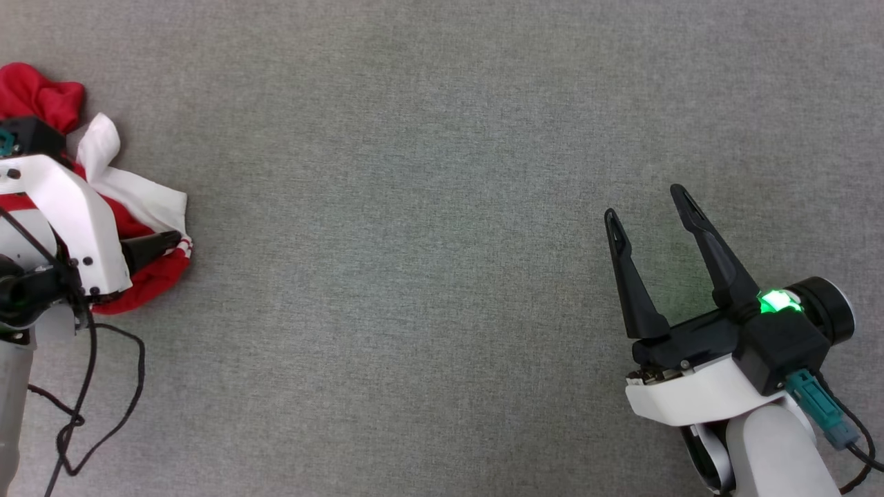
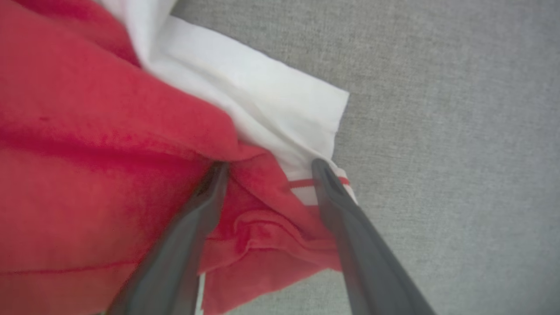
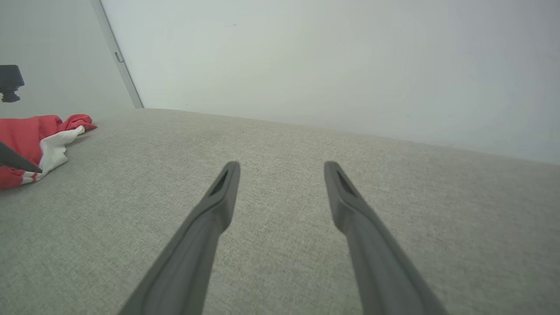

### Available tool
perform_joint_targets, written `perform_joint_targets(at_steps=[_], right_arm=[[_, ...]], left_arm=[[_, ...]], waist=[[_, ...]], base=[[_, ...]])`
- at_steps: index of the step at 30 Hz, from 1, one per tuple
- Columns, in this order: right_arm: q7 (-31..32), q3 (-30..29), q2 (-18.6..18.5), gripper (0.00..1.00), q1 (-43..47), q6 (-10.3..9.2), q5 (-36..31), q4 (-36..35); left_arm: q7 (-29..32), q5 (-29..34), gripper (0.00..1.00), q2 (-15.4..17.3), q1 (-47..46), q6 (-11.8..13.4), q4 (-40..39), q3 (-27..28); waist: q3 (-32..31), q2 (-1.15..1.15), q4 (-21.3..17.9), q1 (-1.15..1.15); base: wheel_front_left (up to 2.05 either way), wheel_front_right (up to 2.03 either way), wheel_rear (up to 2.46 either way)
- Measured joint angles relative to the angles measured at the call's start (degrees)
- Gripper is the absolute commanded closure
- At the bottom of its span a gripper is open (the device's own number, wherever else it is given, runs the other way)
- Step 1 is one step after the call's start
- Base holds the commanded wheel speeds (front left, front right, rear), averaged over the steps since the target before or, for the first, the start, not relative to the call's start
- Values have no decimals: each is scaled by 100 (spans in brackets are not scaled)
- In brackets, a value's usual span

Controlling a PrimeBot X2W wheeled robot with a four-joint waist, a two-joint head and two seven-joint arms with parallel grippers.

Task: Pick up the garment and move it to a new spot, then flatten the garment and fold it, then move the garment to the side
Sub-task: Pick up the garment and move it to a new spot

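On a grey woven-cloth desk (image 1: 428,207) backed by a pale wall (image 3: 306,65), the crumpled red jersey T-shirt (image 1: 138,197) with white sleeves and striped trim lies at nine o'clock, the left hand (image 2: 270,166) spread apart with its fingertips in the folds, while the right hand (image 1: 644,201) sits at four o'clock, fingers likewise apart.

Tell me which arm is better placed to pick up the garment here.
Left. The left gripper is open with its fingers astride a fold of the garment; the right gripper, also open, hangs over the grey surface, far from it.
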Motion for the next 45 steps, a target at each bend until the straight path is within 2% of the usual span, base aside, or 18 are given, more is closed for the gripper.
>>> perform_joint_targets(at_steps=[3, 4, 5, 6, 11, 16, 20, 26, 29, 35, 45], right_arm=[[0, -9, 0, 0, -7, 0, 0, 0], [0, -14, 0, 0, -10, 0, -1, 0], [0, -19, 0, 0, -13, 0, -9, 1], [0, -21, 0, 0, -14, 0, -21, 1], [0, -43, 0, 0, -14, 0, -42, 80], [0, -78, 0, 0, 25, 0, 31, 152], [0, -110, 0, 0, 140, 0, 111, 166], [0, -168, 0, 0, 285, 0, 191, 175], [0, -227, 0, 0, 349, 0, 220, 155], [0, -308, -1, 0, 431, 0, 278, 135], [0, -381, -3, 0, 475, 0, 459, 83]], left_arm=[[44, -23, 0, -1, 58, 77, 23, 10], [49, -52, 4, -15, 80, 118, 36, 19], [46, -78, 67, -44, 106, 125, 43, 23], [-1, -118, 100, -77, 129, 137, 65, 66], [-570, -147, 100, -272, 243, 37, 221, 168], [-944, -115, 100, -465, 264, -187, 259, 52], [-1073, -265, 100, -664, 365, -361, 16, -129], [-1251, -320, 100, -931, 525, -434, -506, -604], [-1386, -319, 100, -1135, 584, -458, -722, -914], [-1785, -379, 100, -1778, 565, -460, -790, -1485], [-2405, -254, 100, -2846, -146, -465, -4, -2360]], waist=[[43, 0, -33, 0], [49, 0, -36, 0], [49, 0, -36, -1], [47, 0, -36, -1], [-81, 0, -22, 0], [-381, 0, -3, -1], [-679, 0, -12, -1], [-1098, 0, -152, -1], [-1223, 0, -327, -2], [-1378, 0, -773, -2], [-1353, 0, -1678, -2]], base=[[0, 0, 0], [0, 0, 0], [0, 0, 0], [0, 0, 0], [0, 0, 0], [0, 0, 0], [0, 0, 0], [0, 0, 0], [0, 0, 0], [0, 0, 0], [0, 0, 0]])
